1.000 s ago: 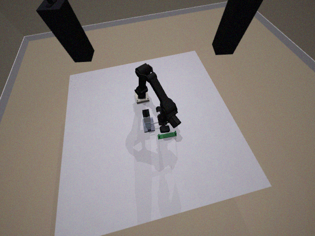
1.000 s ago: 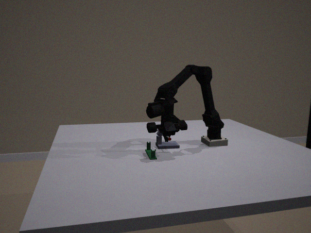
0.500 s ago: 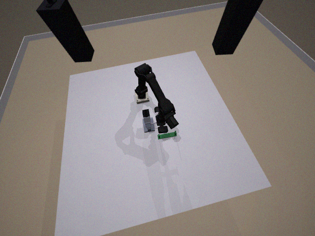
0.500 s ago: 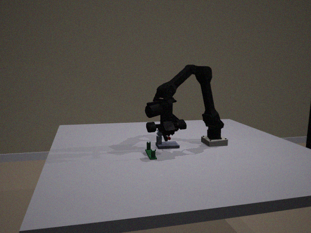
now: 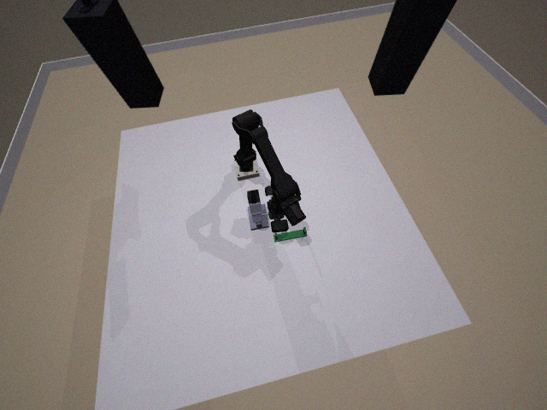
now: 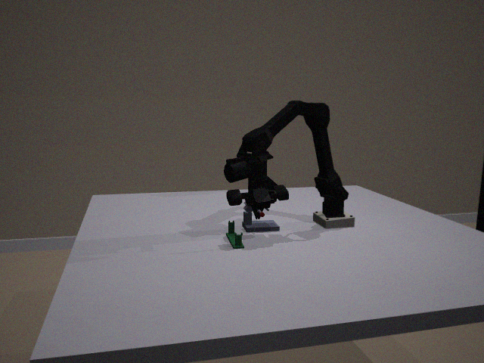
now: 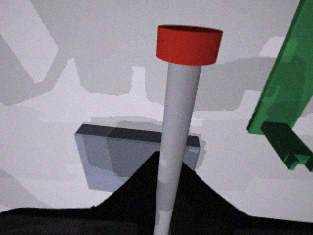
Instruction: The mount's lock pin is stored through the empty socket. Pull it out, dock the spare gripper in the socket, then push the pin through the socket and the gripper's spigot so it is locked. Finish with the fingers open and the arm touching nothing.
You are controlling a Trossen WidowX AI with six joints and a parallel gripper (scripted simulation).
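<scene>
My gripper [image 5: 272, 209] [image 6: 256, 206] [image 7: 162, 158] is shut on the lock pin [image 7: 177, 132] [image 6: 261, 214], a grey shaft with a red head that points away from the fingers. It hangs low, just right of the grey mount [image 5: 257, 217] [image 6: 247, 217] [image 7: 98, 158]. A black block [image 5: 252, 196], which looks like the spare gripper, sits on the far end of the mount in the top view. It is hidden behind the arm in the exterior view. A green cradle [image 5: 290, 235] [image 6: 234, 237] [image 7: 285, 80] stands empty just in front of the gripper.
The arm's base [image 5: 247, 170] [image 6: 333, 219] stands behind the mount on the white table top [image 5: 185, 282] [image 6: 195, 289]. Two dark posts [image 5: 115, 53] [image 5: 408, 43] rise at the back of the floor.
</scene>
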